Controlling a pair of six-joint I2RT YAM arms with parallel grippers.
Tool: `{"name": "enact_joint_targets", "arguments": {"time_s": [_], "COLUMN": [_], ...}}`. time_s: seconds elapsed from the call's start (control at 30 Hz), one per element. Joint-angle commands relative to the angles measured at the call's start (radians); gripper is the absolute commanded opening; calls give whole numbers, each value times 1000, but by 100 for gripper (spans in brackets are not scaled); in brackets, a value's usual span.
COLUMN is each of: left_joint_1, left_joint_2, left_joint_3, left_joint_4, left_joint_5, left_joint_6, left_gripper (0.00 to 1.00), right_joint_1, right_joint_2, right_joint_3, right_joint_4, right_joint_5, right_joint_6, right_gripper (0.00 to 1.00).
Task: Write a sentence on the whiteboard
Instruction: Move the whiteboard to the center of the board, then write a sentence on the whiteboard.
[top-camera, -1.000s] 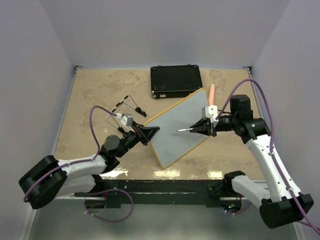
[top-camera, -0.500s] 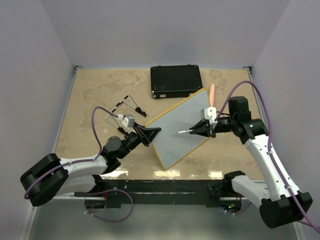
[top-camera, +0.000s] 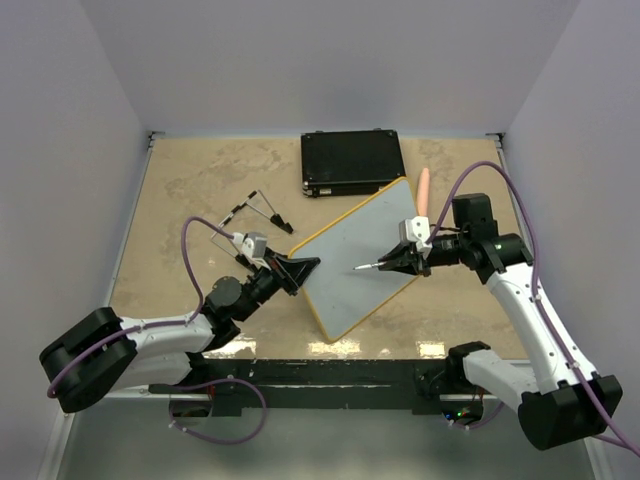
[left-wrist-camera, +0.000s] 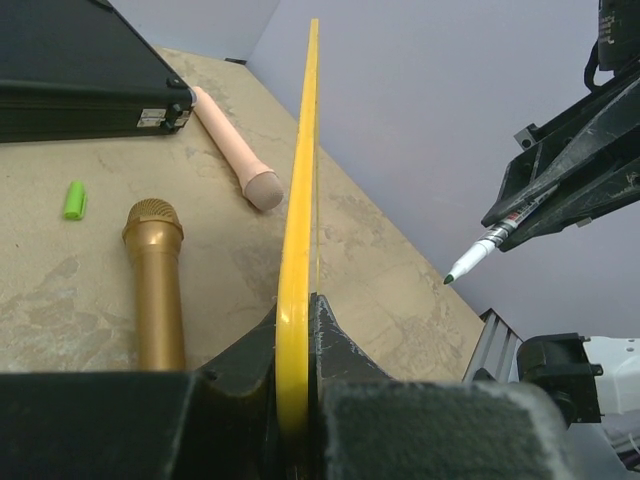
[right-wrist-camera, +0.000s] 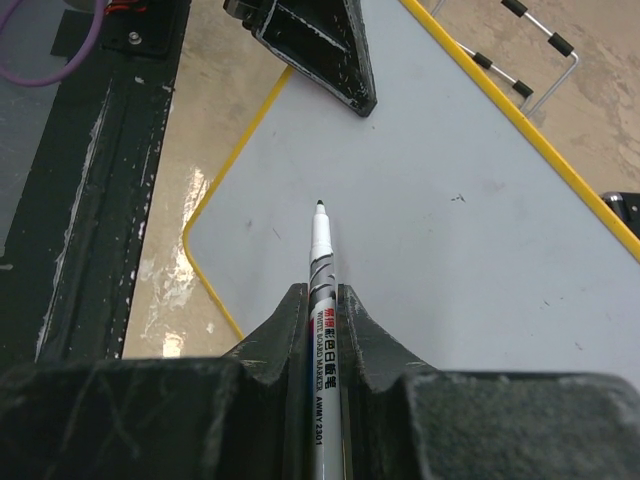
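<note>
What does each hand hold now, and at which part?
The left hand grips the whiteboard at its edge; the right hand grips the marker by its barrel.

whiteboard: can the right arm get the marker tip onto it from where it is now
Probably yes. The marker in the right fingers points straight at the bare face of the whiteboard, with nothing between, and the left fingers clamp its edge.

Overhead, the tilted white panel with the yellow rim (top-camera: 345, 285) hides all but the handle of the pale pink microphone (top-camera: 424, 185), right of centre. In the left wrist view, the black rectangular case (left-wrist-camera: 70, 70) runs off the upper left corner. In the right wrist view, the right gripper (right-wrist-camera: 320, 290) buries the rear of the white marker (right-wrist-camera: 319, 245).
</note>
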Motion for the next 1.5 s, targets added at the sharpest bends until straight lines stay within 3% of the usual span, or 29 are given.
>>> {"name": "enact_joint_targets", "arguments": {"time_s": [0.0, 1.1, 1.47], "left_joint_1": [-8, -9, -9], "left_joint_2": [-29, -22, -11], "left_joint_3": [0, 15, 23], "left_joint_4": [101, 33, 10], "left_joint_5": [-30, -34, -45], "left_joint_6": [16, 38, 21], "left_gripper": [0, 0, 0], "right_joint_1": [-3, -147, -155], "right_joint_2": [13, 60, 40], "right_joint_3": [30, 39, 30], "right_joint_4": [-42, -228, -152], "right_joint_5": [-39, -102, -79], "right_joint_6": [-63, -304, -225], "right_gripper": [0, 0, 0]}}
